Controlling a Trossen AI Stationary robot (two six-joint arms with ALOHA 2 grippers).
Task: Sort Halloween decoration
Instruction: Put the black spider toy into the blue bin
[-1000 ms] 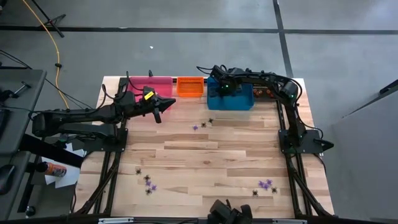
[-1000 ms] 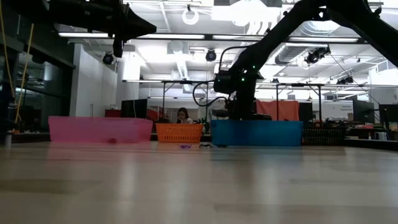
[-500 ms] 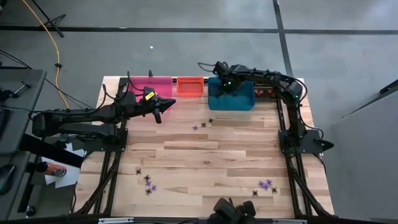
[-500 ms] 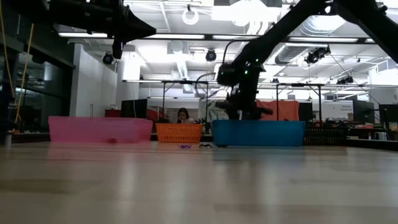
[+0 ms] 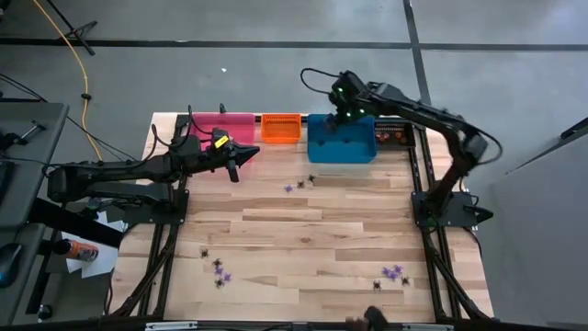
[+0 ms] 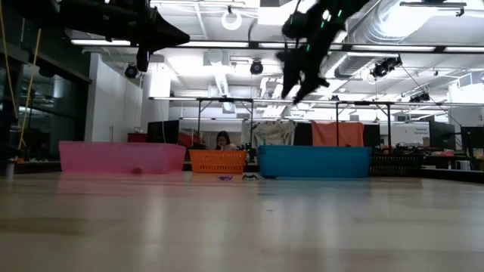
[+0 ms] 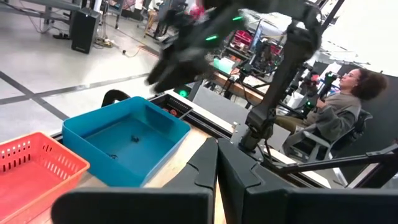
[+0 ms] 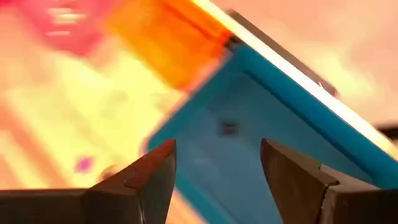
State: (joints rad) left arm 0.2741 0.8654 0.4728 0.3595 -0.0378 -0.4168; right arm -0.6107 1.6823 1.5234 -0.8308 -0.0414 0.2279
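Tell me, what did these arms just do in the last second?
The right gripper rose from down in the blue bin to well above it, and its fingers now stand open with nothing between them. Small dark trinkets lie in that bin. The left gripper stayed shut near the pink bin; the trinkets on the table did not move.
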